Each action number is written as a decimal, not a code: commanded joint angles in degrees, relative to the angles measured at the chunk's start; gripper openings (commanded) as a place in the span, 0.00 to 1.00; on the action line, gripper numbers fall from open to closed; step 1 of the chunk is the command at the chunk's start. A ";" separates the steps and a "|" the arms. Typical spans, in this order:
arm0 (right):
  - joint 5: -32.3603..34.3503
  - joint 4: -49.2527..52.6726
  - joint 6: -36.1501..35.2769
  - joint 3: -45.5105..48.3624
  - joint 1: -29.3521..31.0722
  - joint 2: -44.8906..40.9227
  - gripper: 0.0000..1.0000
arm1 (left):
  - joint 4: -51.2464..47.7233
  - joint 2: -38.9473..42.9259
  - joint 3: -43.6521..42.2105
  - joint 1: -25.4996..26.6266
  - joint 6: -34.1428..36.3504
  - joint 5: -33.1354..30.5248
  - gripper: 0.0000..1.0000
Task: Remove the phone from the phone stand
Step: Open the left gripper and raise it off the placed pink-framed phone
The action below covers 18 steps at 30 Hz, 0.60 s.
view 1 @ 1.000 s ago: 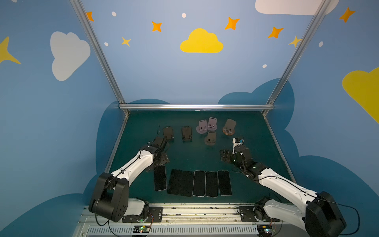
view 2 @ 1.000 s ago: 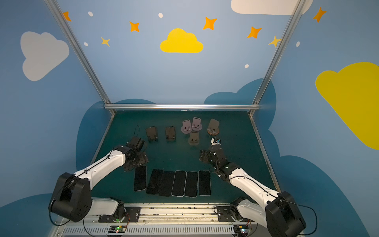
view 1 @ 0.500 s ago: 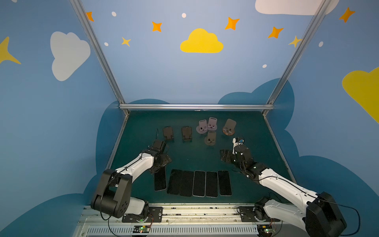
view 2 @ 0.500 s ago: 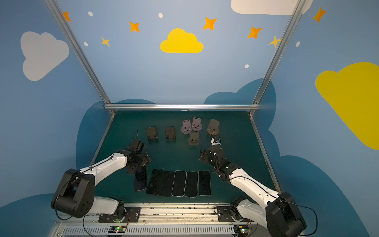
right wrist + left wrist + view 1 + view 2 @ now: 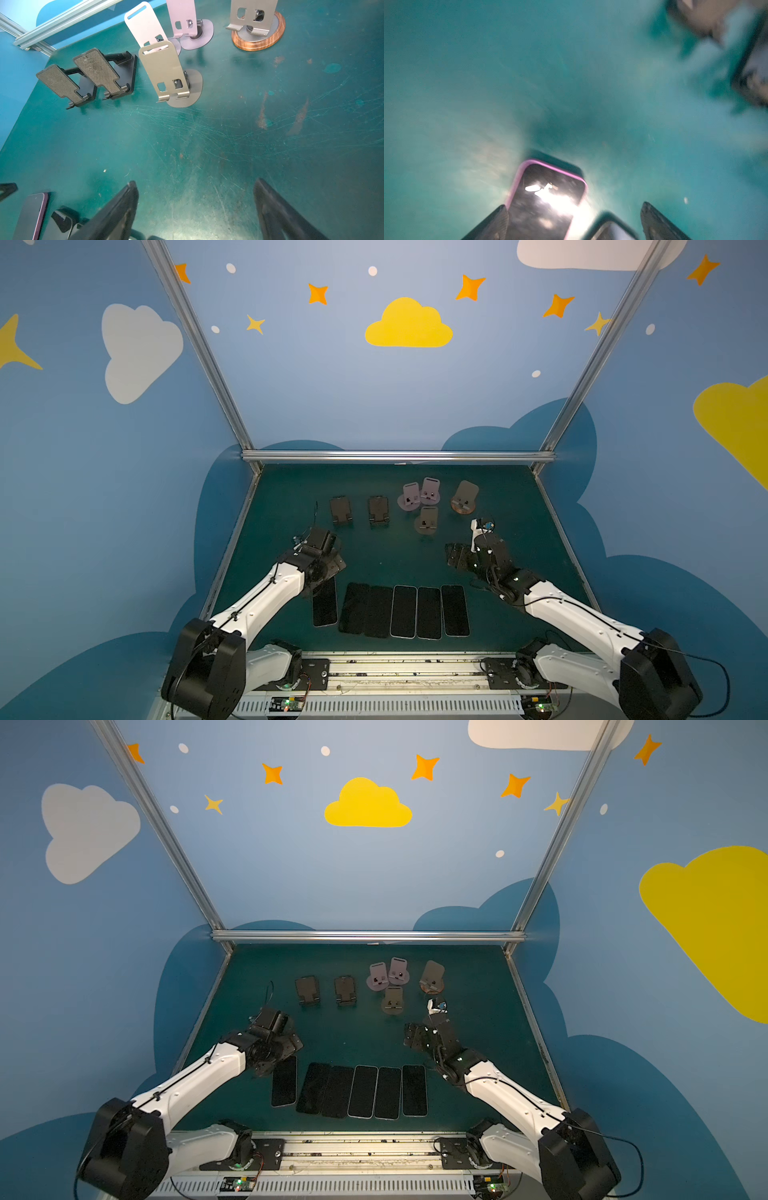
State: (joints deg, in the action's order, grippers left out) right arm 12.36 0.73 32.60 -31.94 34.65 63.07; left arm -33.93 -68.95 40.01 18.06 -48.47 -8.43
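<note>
Several phones lie flat in a row near the table's front edge. The leftmost phone (image 5: pixel 325 608) (image 5: pixel 284 1083) has a pink rim in the left wrist view (image 5: pixel 546 199). My left gripper (image 5: pixel 329 572) (image 5: pixel 286 1052) (image 5: pixel 574 204) hovers over its far end. The jaws are open and wider than the phone, gripping nothing. Two black phone stands (image 5: pixel 340 510) (image 5: pixel 378 510) stand behind it, both empty. My right gripper (image 5: pixel 455 556) (image 5: pixel 413 1038) (image 5: pixel 195 199) is open over bare green mat.
Two pink stands (image 5: pixel 143 25) (image 5: pixel 182 16), a grey stand (image 5: pixel 164 70) and a stand on a wood-look base (image 5: pixel 257 39) cluster at the back right, all empty. The aluminium frame rail (image 5: pixel 395 456) bounds the far edge of the table. Blue walls close in both sides.
My left gripper has moved only a little, over the leftmost phone's far end. The right arm has stayed still.
</note>
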 commanded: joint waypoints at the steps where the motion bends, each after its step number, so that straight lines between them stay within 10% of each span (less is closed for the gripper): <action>1: -0.43 0.07 -0.26 -1.98 0.33 -0.06 0.87 | 0.67 -0.34 -3.40 -2.04 -0.77 -3.59 0.99; 18: -0.22 0.26 -0.52 -1.97 0.34 -0.37 0.87 | 12.81 -6.65 -6.46 1.23 0.43 10.89 0.99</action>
State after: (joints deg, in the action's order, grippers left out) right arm 12.36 0.73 32.56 -31.94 34.68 63.09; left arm -25.36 -74.78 34.15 17.32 -46.81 -4.16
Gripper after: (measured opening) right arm 0.872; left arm 0.991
